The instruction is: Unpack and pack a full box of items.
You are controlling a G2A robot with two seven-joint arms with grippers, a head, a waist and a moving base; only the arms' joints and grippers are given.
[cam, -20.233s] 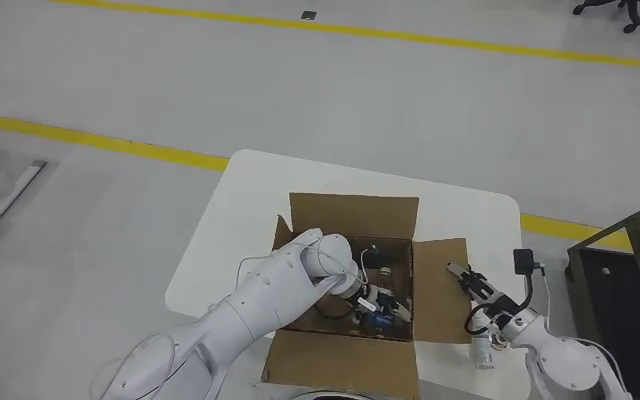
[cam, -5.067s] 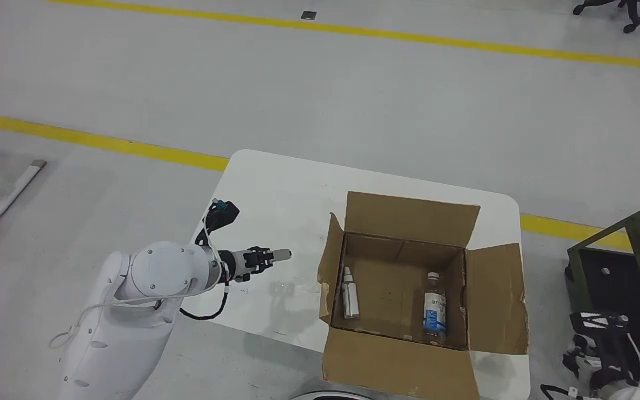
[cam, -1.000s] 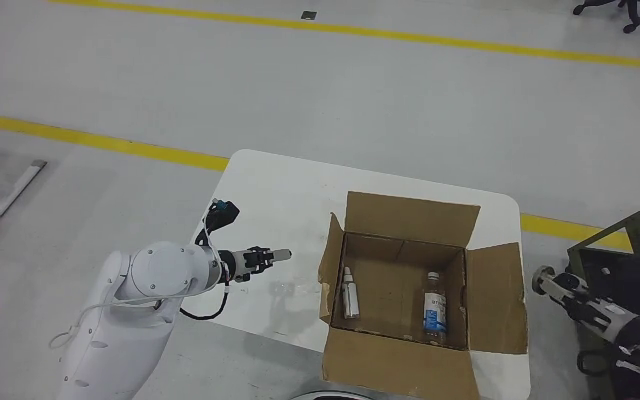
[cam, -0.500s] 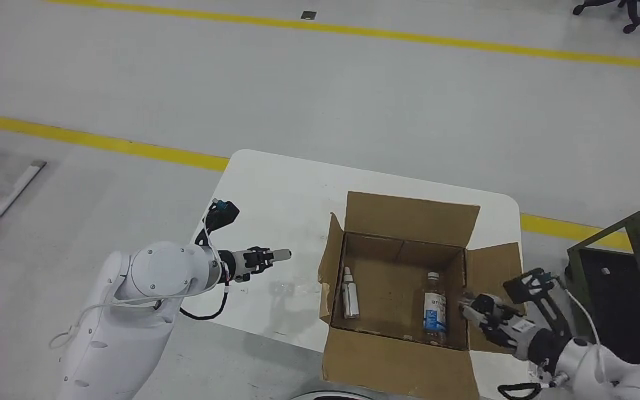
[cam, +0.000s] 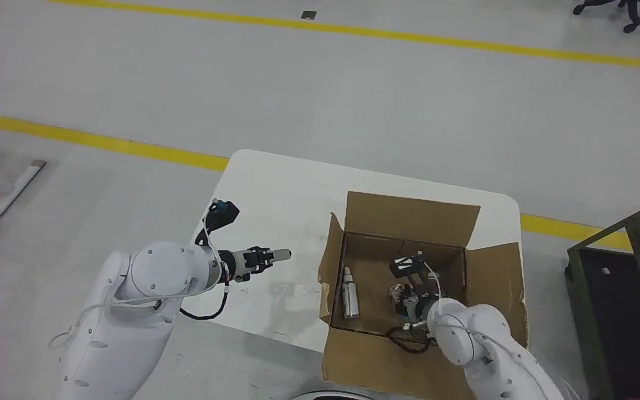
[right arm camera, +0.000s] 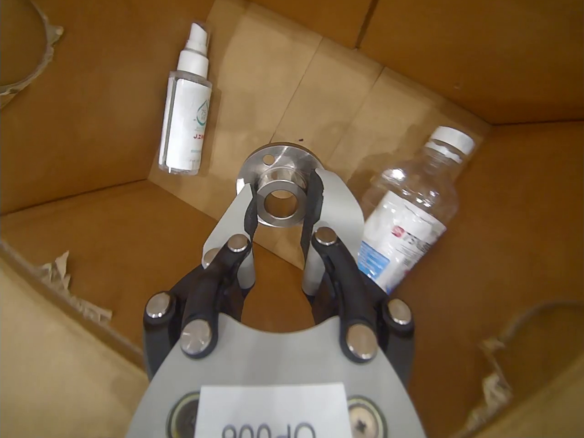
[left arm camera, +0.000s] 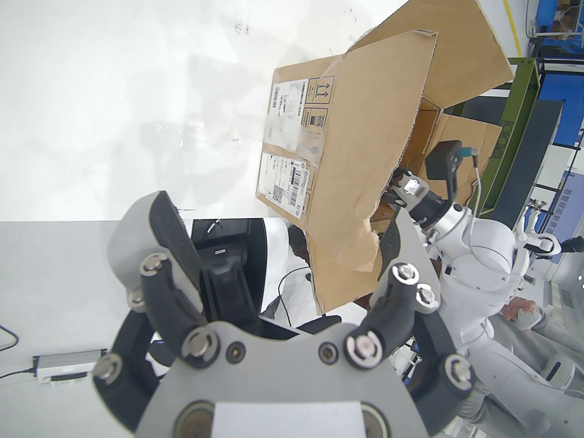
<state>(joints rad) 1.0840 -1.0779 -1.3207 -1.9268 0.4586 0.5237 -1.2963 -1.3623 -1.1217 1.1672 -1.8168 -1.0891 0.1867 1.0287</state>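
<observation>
An open cardboard box (cam: 410,212) stands on the right half of the white table (cam: 270,200). On its floor lie a small spray bottle (right arm camera: 187,125) along one wall and a clear water bottle (right arm camera: 410,211) at the opposite side. My right gripper (right arm camera: 283,205) is down inside the box between them, shut on a round metal flange (right arm camera: 279,184) with a centre hole. The top view has that gripper (cam: 405,296) covering the water bottle, with the spray bottle (cam: 347,292) beside it. My left gripper (cam: 280,255) hangs open and empty over bare table left of the box (left arm camera: 346,138).
The box flaps stand out on all sides, and some edges are torn (right arm camera: 68,294). A green metal rack (cam: 610,262) stands just past the table's right end. Bare tabletop lies behind and left of the box.
My right arm came in from beyond the table's right edge, crossed the right flap and went down into the box with the metal flange. The left arm has moved up out of the box and over the table to its left.
</observation>
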